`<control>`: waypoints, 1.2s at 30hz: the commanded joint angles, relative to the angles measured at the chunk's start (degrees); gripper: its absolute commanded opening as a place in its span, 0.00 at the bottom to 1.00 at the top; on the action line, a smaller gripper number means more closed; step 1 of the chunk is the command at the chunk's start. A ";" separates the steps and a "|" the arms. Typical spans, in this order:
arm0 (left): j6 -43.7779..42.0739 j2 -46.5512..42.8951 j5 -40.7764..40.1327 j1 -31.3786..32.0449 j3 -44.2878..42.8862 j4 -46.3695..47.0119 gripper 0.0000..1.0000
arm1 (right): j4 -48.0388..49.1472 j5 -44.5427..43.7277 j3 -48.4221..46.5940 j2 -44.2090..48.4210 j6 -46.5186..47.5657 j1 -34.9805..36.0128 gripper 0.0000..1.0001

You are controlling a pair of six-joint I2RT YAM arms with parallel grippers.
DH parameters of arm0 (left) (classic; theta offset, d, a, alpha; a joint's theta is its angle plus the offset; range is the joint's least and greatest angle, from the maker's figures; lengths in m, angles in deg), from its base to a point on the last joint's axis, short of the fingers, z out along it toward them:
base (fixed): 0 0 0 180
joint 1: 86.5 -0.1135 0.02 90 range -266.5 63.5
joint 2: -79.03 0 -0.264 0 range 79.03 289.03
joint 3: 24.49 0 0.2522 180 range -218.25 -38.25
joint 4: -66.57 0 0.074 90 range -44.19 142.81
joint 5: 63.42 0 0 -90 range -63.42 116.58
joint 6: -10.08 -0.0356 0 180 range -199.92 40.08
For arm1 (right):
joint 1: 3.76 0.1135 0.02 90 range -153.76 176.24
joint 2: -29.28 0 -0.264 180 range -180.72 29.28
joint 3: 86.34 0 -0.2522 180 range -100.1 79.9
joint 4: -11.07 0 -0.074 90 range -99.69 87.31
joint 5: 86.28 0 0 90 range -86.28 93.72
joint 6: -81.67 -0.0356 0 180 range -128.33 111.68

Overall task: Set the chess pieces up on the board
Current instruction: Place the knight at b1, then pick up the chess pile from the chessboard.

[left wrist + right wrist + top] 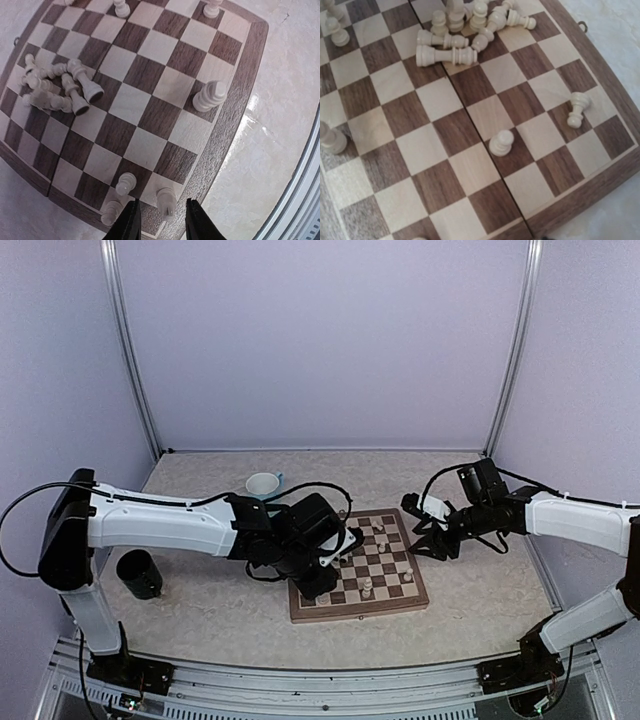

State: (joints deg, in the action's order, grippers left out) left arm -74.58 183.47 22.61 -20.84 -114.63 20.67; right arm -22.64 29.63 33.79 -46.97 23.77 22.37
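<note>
The board (350, 614) lies between my arms. Several cream chess pieces lie toppled in a pile (60, 87), which also shows in the right wrist view (465, 30). A few pieces stand on squares, such as one near the rim (210, 95) and a pawn (501, 142). My left gripper (162, 202) is open low over a board corner. One standing piece (167, 200) is between its fingers (131, 222), with a gap on each side. My right gripper (425, 530) hovers at the board's right edge, its fingers spread. They do not show in the right wrist view.
A white and blue cup (263, 483) stands behind the board. A black cup (140, 575) stands at the left under the left arm. Purple walls enclose the table, and a metal rail (320, 680) runs along the near edge.
</note>
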 commanded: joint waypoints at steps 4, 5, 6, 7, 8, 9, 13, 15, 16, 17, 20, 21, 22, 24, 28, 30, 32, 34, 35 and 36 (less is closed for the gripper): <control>2.17 -7.27 -3.97 -5.68 -3.70 5.06 0.38 | -0.78 -0.50 -0.78 -0.65 0.31 0.41 0.51; 2.56 -6.65 -4.24 -6.66 -4.72 4.88 0.39 | -0.78 -0.78 -0.68 -0.61 0.40 0.41 0.51; 2.91 -5.30 -4.74 -7.10 -6.07 4.50 0.39 | -0.62 -1.05 -0.51 -0.51 0.47 0.41 0.51; 3.04 -4.31 -5.17 -7.39 -7.33 4.08 0.39 | -0.48 -1.37 -0.40 -0.36 0.59 0.41 0.51; 3.32 -2.86 -5.36 -7.74 -8.71 3.56 0.40 | -0.45 -1.53 -0.31 -0.19 0.67 0.41 0.51; 3.66 -1.79 -5.38 -8.09 -10.17 3.11 0.40 | -0.33 -1.82 -0.26 0.01 0.67 0.41 0.51; 4.62 4.58 -4.92 -9.03 -15.15 1.70 0.41 | -0.06 -2.76 -0.04 0.32 0.94 0.41 0.51; 4.99 6.72 -5.02 -9.51 -16.74 1.43 0.41 | 0.06 -3.32 0.16 0.31 1.11 0.47 0.51; 5.46 8.21 -4.88 -9.88 -17.50 1.08 0.41 | 0.07 -3.47 0.22 0.26 1.27 0.42 0.51; 5.91 9.02 -4.58 -10.43 -18.26 0.84 0.41 | 0.08 -3.68 0.30 0.30 1.24 0.41 0.51; 6.65 11.57 -3.93 -11.38 -19.55 0.15 0.40 | 0.03 -4.05 0.32 0.34 1.38 0.43 0.51; 6.76 12.05 -3.61 -11.63 -19.96 -0.16 0.40 | 0.06 -4.11 0.39 0.39 1.39 0.49 0.51; 6.83 12.72 -3.03 -11.88 -20.28 -0.51 0.40 | 0.11 -4.25 0.40 0.40 1.39 0.49 0.51; 6.68 13.99 -1.73 -12.16 -20.85 -0.85 0.41 | 0.14 -4.48 0.49 0.38 1.56 0.50 0.51; 6.49 15.98 -1.35 -12.26 -21.75 -1.65 0.41 | 0.16 -4.67 0.58 0.26 1.74 0.50 0.50; 6.50 16.58 -1.51 -12.30 -22.01 -1.72 0.40 | 0.15 -4.70 0.58 0.16 1.83 0.58 0.50; 6.52 17.05 -1.54 -12.50 -22.25 -1.90 0.39 | 0.15 -4.73 0.58 0.06 1.91 0.63 0.50; 6.52 17.52 -1.19 -12.60 -22.46 -2.32 0.38 | 0.13 -4.81 0.58 -0.12 1.99 0.74 0.50; 6.48 17.70 -1.09 -12.60 -22.56 -2.60 0.38 | 0.11 -4.81 0.58 -0.17 1.99 0.76 0.50; 6.44 17.80 -1.05 -12.61 -22.66 -2.80 0.38 | 0.14 -4.78 0.58 -0.21 2.07 0.84 0.50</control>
State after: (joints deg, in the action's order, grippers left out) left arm -68.41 199.80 20.55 -33.18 -135.37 19.62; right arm -22.57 25.24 33.79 -46.99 25.28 22.59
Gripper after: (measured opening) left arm 0.382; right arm 0.503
